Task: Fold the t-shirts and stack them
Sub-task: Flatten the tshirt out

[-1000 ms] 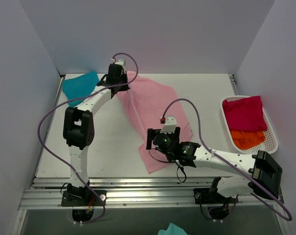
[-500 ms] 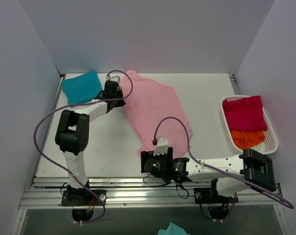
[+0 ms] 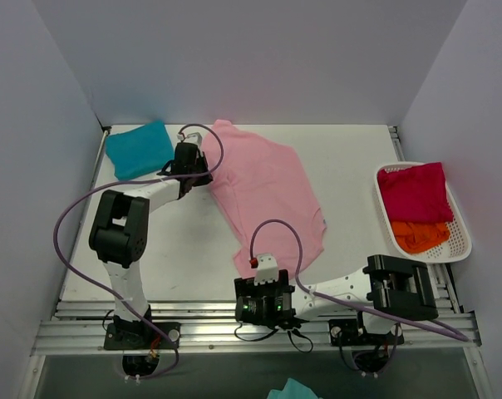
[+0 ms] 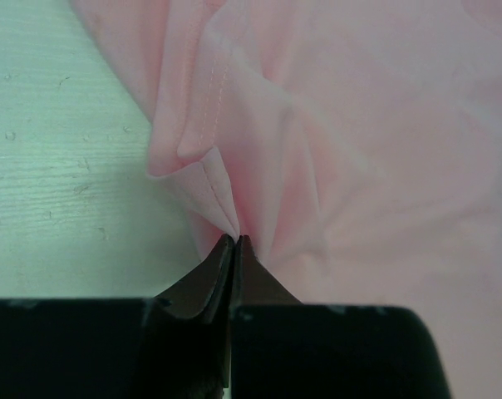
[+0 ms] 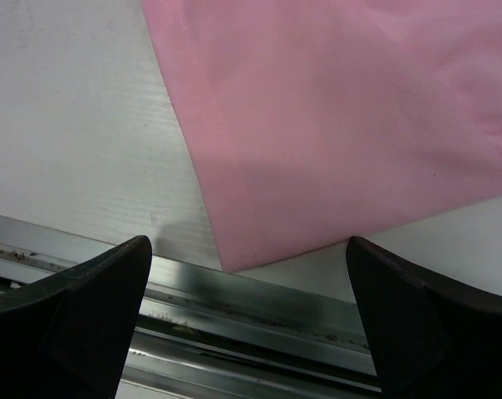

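The large light pink t-shirt (image 3: 268, 187) lies spread across the middle of the table. My left gripper (image 3: 203, 176) is shut on a bunched hem at its far left edge; the left wrist view shows the jaws (image 4: 236, 241) pinching pink cloth (image 4: 359, 125). My right gripper (image 3: 263, 304) is open and empty at the table's near edge. In the right wrist view, the shirt's near corner (image 5: 317, 150) lies just ahead of the gripper (image 5: 247, 249). A folded teal-blue t-shirt (image 3: 139, 148) lies at the far left corner. The magenta-red t-shirt (image 3: 413, 191) and the orange t-shirt (image 3: 419, 236) lie in the basket.
A white slotted basket (image 3: 461, 233) stands at the table's right edge. The metal rail (image 5: 259, 316) of the table's front edge runs under my right gripper. Walls close the table on the left, back and right.
My right arm has drawn back from over the pink shirt to the near edge. My left gripper has shifted slightly left and nearer with the hem. The shirt lies about as wide as before.
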Controlling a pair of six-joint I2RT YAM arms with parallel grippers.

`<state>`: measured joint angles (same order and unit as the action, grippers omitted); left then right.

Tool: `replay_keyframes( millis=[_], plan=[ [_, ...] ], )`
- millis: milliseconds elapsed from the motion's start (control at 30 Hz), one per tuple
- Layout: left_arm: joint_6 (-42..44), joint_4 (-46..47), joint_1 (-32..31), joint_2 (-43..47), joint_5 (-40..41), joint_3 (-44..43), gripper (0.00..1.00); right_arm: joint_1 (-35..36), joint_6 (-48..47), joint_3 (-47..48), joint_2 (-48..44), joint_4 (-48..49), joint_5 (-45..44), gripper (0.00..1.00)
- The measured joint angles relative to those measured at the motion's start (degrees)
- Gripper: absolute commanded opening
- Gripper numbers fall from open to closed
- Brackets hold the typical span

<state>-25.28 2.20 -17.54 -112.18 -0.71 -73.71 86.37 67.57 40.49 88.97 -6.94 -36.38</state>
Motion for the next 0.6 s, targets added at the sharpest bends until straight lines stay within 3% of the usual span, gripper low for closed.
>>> replay_keyframes(
  millis=[600],
  plan=[
    [0.0,1.5,0.0,0.1,-0.3,0.7,0.02,-0.1,-0.6,7.3,2.6,-5.3,-4.8,0.99]
  ],
)
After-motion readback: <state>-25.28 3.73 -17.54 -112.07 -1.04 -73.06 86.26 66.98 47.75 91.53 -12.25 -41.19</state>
